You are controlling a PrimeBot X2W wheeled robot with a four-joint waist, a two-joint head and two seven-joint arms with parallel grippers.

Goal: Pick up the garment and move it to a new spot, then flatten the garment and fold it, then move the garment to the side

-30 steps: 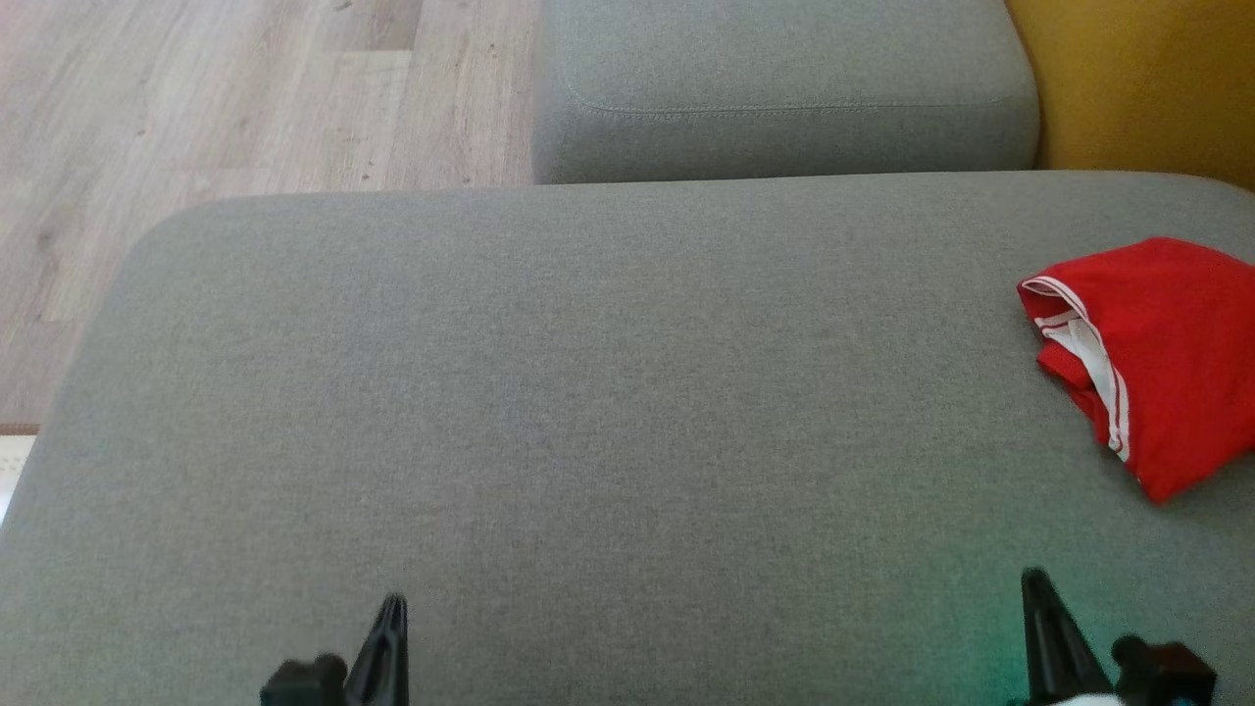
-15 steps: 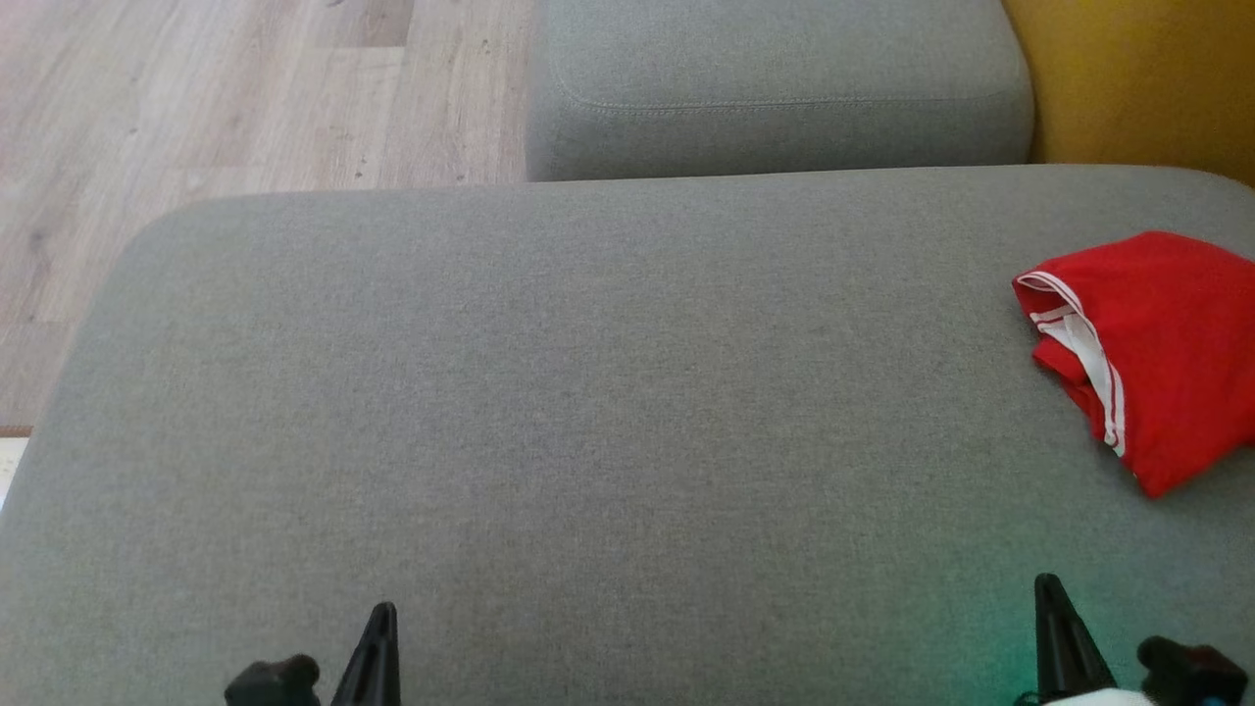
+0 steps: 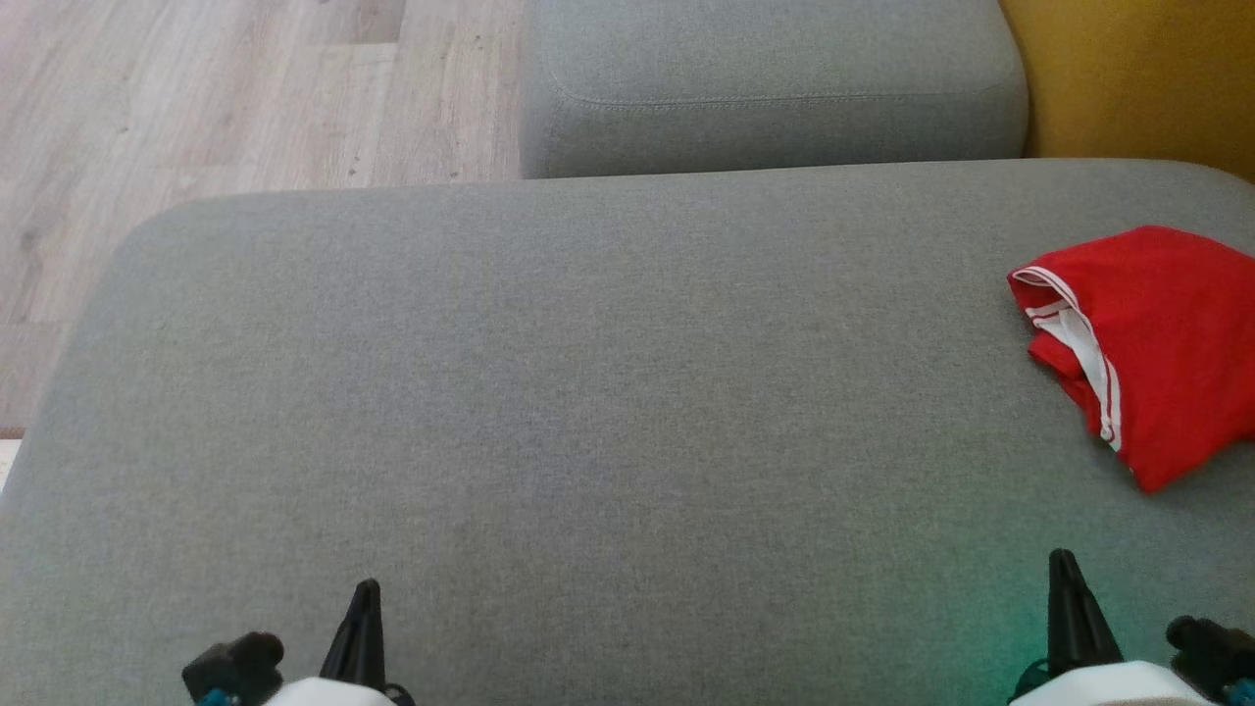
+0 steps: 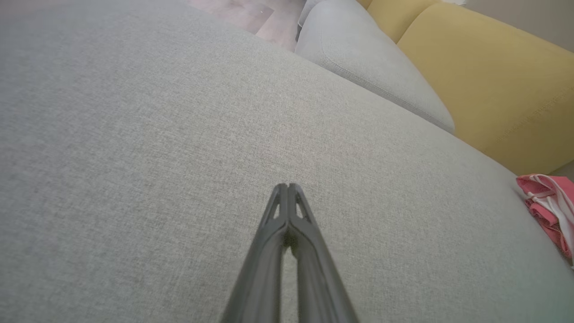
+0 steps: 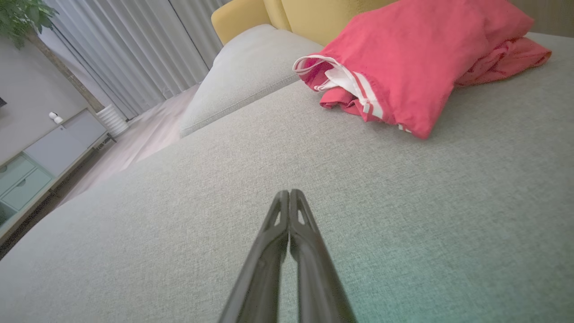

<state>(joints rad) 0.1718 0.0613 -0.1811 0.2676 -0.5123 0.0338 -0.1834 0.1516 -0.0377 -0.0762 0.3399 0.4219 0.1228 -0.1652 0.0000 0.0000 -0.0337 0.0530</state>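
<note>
A red garment with white trim lies folded in a bundle at the right edge of the grey sofa seat. The right wrist view has the garment ahead and to the right; the left wrist view catches the garment at its far right edge. My left gripper sits at the lower left, fingers pressed together with nothing between them, far from the garment. My right gripper is at the lower right, also shut and empty, a little short of the garment. In the wrist views both the left gripper and the right gripper hover over bare cushion.
A second grey cushion adjoins the seat at the back. A yellow sofa part stands at the back right. Wooden floor lies off the seat's left and far edge. Curtains and a low cabinet stand across the room.
The head camera has shifted slightly, so the scene sits a little higher. Both grippers have changed place at the bottom edge, more of their pale wrists showing. The garment lies unmoved.
</note>
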